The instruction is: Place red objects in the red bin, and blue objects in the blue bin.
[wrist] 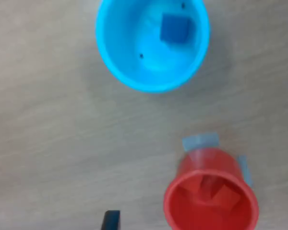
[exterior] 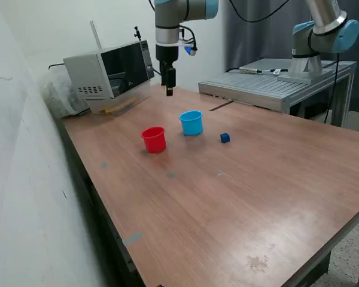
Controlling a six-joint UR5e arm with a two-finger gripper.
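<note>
Risk: the last blue cube (exterior: 225,138) sits near the blue cup (exterior: 191,123); a sloppy descent could knock the cup or nudge the cube away. The cube lies mid-desk, well apart from the fingers (exterior: 169,91), raised toward the far edge. Finger gap: wide open. The red cup (wrist: 210,201) holds red cubes (wrist: 224,196); one blue cube (wrist: 174,28) is binned.

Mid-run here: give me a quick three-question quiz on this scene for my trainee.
1. True or false: the blue cup holds a dark blue cube.
2. What lies inside the red cup?
3. Which is still on the table? A) a red cube B) a blue cube C) nothing

Key: 1 true; 2 red cubes; 3 B.
</note>
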